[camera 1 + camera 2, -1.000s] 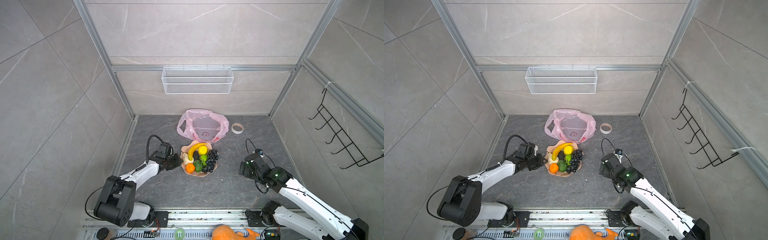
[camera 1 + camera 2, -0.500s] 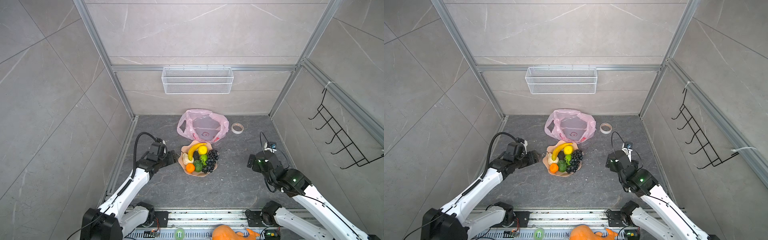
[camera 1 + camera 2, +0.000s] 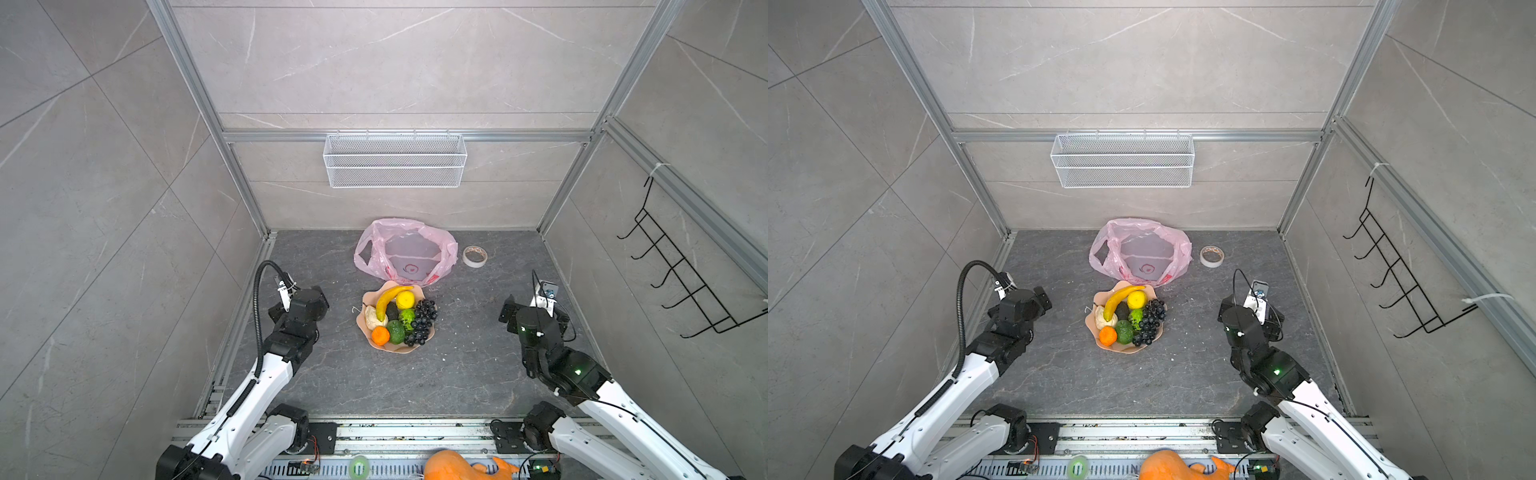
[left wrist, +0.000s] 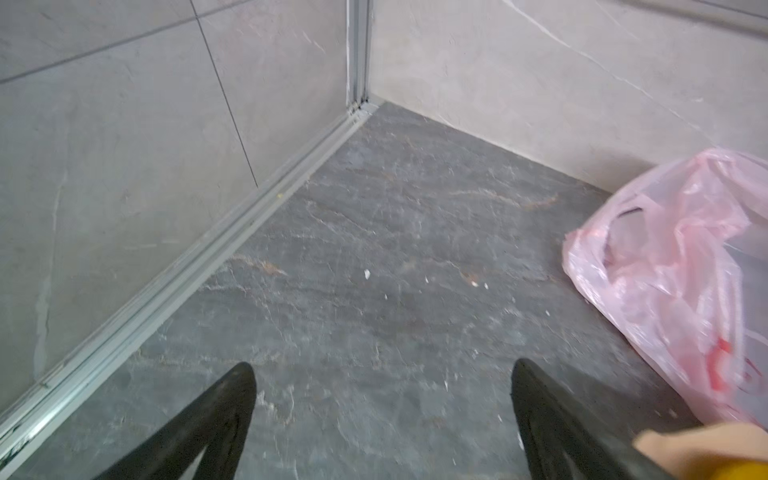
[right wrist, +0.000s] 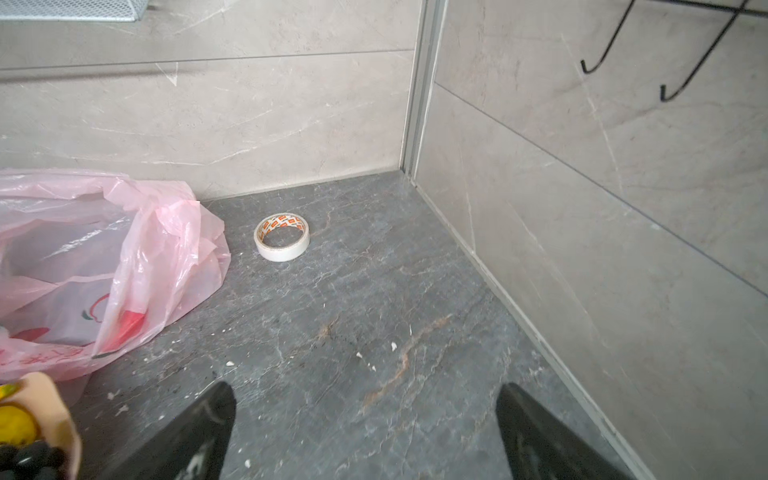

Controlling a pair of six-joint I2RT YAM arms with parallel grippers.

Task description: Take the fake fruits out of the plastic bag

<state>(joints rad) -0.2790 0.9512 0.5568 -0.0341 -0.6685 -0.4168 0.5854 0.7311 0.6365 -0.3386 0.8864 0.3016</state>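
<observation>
Right wrist shows the plastic bag (image 5: 166,249) crinkled, translucent pink.

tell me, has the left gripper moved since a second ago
Yes. The left gripper has pulled away from the plate rim, leftward toward the wall rail.

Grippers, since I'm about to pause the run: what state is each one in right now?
Left gripper: open, holding nothing.
Right gripper: open, holding nothing.
</observation>
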